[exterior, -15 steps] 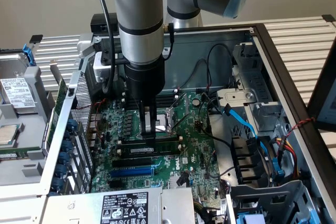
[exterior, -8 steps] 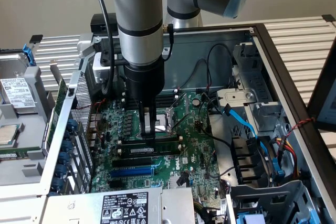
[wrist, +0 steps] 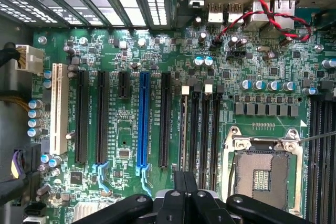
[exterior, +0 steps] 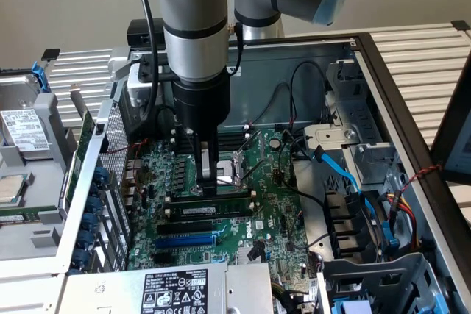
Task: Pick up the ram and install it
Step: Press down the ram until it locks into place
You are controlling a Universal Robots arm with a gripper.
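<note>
Exterior view: green ram, white-labelled.

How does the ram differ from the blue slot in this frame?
The ram is a dark green stick with a white label; the blue slot is plain blue plastic. The ram stands edge-up among the black slots, while the blue slot is empty. The ram lies close to the shut gripper; the blue slot sits farther from it. Both are long, narrow and parallel on the motherboard.
</note>
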